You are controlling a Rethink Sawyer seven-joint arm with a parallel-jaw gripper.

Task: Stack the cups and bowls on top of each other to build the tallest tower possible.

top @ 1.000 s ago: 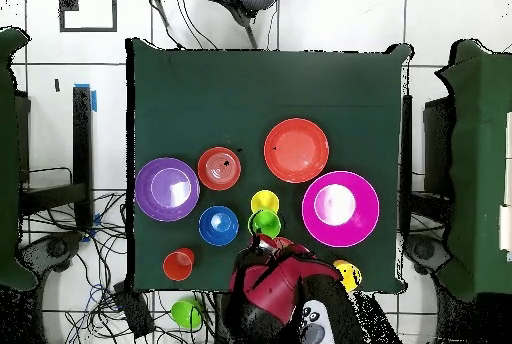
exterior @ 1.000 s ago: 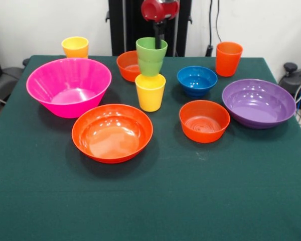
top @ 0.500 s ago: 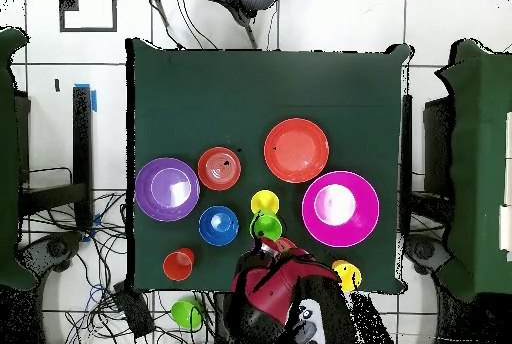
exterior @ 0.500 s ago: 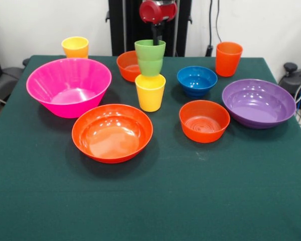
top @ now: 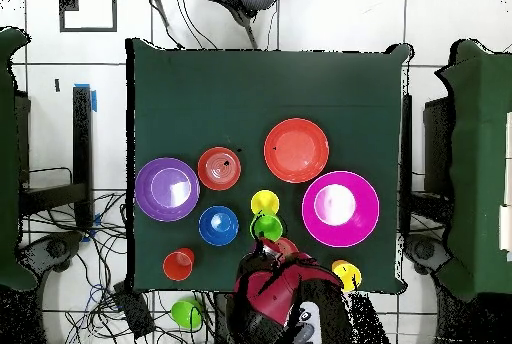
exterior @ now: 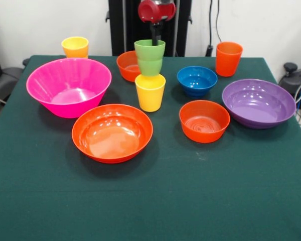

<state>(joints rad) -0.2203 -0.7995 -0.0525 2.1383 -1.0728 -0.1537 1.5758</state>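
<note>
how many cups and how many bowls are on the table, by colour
Cups: 4 – yellow, yellow, green held up by the gripper, orange
Bowls: 6 – pink, purple, blue, orange, orange, orange
Total: 10

Front camera close, facing robot, overhead straight down, seemingly higher, both sharing table [exterior: 155, 201].

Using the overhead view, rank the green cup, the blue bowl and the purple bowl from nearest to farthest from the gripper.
1. Green cup: right at the gripper, just above it in the picture.
2. Blue bowl: to its left.
3. Purple bowl: farthest left.
</note>
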